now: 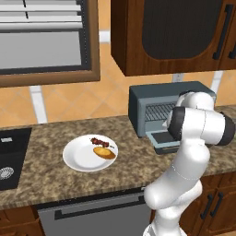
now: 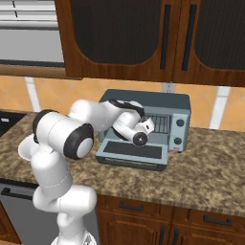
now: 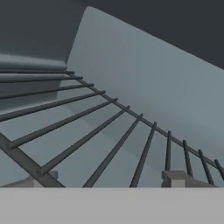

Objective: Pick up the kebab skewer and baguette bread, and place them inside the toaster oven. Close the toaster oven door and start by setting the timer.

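The blue-grey toaster oven (image 1: pixel 170 90) (image 2: pixel 143 98) stands on the counter with its door (image 2: pixel 131 152) (image 1: pixel 161 138) folded down flat. My gripper (image 3: pixel 107 179) is inside the oven, just above the wire rack (image 3: pixel 109 131) (image 2: pixel 162 124). It is open, its fingertips (image 3: pixel 175 177) wide apart with nothing between them. The kebab skewer (image 1: pixel 99 142) and the baguette bread (image 1: pixel 104 153) lie side by side on a white plate (image 1: pixel 76 156), to the left of the oven and well away from the gripper.
The oven's knobs (image 2: pixel 180 123) sit on its right front. Dark wooden wall cabinets (image 2: pixel 124 38) hang close above it. A black sink (image 1: pixel 9 156) is set into the granite counter (image 1: pixel 46 179) at far left, and a dishwasher front (image 1: pixel 92 212) lies below the plate.
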Robot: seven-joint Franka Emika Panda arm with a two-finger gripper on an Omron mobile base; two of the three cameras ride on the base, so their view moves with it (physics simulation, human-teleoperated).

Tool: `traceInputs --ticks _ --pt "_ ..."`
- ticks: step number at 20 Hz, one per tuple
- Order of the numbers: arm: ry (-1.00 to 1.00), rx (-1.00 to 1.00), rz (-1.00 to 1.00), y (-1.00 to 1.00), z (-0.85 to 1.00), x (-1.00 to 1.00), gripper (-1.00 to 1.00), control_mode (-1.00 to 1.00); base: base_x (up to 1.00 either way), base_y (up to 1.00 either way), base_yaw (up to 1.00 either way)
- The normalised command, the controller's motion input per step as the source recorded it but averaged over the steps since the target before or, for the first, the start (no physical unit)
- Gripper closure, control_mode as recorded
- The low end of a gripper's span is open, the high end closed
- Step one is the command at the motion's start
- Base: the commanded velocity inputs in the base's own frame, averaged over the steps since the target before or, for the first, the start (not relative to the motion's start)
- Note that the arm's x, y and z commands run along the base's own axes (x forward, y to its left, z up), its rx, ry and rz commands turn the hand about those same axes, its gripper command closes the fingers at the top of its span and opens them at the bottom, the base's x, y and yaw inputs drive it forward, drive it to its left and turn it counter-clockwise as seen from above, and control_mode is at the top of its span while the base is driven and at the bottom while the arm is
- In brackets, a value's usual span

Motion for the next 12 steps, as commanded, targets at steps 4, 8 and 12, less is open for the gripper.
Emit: traceInputs --ticks 4,8,12 --pt "0.0 0.01 0.0 0.0 0.0 0.13 1.0 -1.0 0.0 0.0 0.0" --pt "0.0 0.05 0.0 0.01 0.0 0.12 1.0 -1.0 0.0 0.0 0.0" --pt "0.0 0.09 0.0 0.0 0.04 0.02 1.0 -1.0 0.0 0.0 0.0"
